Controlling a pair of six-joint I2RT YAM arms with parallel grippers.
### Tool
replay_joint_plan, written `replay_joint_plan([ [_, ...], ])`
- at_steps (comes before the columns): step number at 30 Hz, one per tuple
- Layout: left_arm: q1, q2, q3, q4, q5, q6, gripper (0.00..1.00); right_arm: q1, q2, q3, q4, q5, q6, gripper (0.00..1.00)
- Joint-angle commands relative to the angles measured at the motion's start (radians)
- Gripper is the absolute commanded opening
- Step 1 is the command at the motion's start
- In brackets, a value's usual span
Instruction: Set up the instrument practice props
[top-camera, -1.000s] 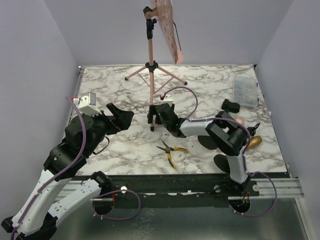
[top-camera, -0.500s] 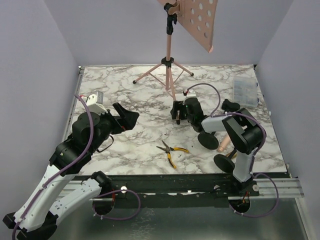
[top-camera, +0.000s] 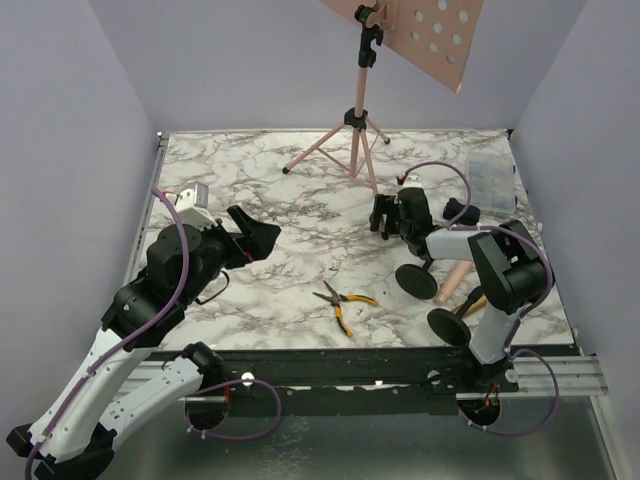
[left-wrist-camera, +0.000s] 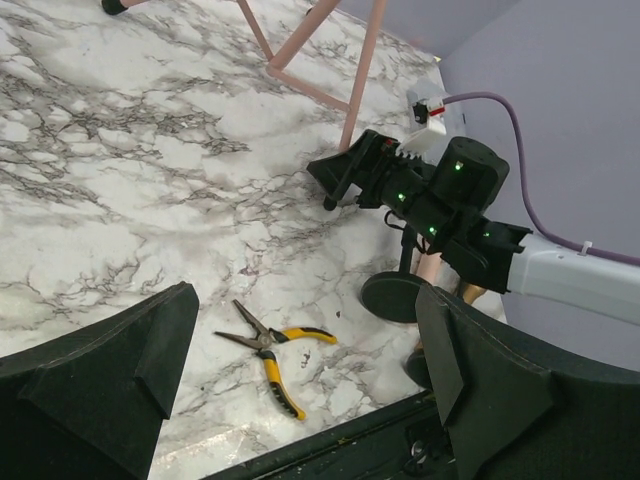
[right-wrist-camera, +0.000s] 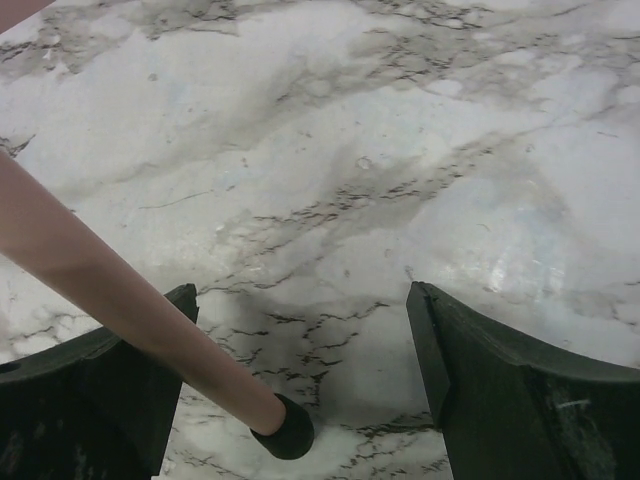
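- Left gripper: fingers spread wide and holding nothing, poised above the marble table, well left of the props. I rate the risk here as low. If I reach across for the rack, this arm would crowd the right arm and could strike it.
- Yellow-handled pliers: lying near the front edge between the arms, and not one of the props. A low sweep by either arm could knock them about.
- Pink tripod music rack: standing at the far side, right of centre. Its perforated desk is high, tilted and overhanging to the right. I judge it top-heavy, so pushing or lifting one leg could topple it.
- Right gripper: fingers apart and clamped on nothing. The rack's front leg runs just beside one finger, with its black foot on the marble. Closing off-centre could skid that foot or lever the tripod over.
- Two black round-based holders and the pink microphone: close beneath the right arm. A dropped elbow could shove them or roll the microphone toward the edge. The gold microphone is mostly hidden.
- Sheet-music pages: none in view.
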Motion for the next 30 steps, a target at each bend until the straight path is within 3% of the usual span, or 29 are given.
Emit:
replay_joint_plan([
  [1, 0.003, -0.005, -0.019, 0.023, 0.029, -0.008, 0.99, -0.060, -0.051, -0.022, -0.081, 0.057, 0.031, 0.90],
  [11, 0.003, -0.004, -0.028, 0.034, 0.036, -0.014, 0.99, -0.097, -0.120, -0.041, -0.109, -0.027, -0.019, 0.96],
  [20, 0.003, 0.004, -0.042, 0.049, 0.045, -0.016, 0.99, -0.094, -0.311, -0.092, -0.160, -0.168, -0.043, 1.00],
  [24, 0.003, 0.022, -0.047, 0.069, 0.065, -0.016, 0.99, -0.094, -0.381, -0.079, -0.099, -0.226, -0.018, 1.00],
  [27, 0.003, 0.028, -0.044, 0.080, 0.071, -0.019, 0.99, -0.095, -0.394, -0.073, 0.038, -0.266, -0.007, 1.00],
  [30, 0.003, 0.024, -0.033, 0.080, 0.077, -0.015, 0.99, -0.095, -0.355, 0.029, 0.020, -0.259, 0.005, 0.97],
])
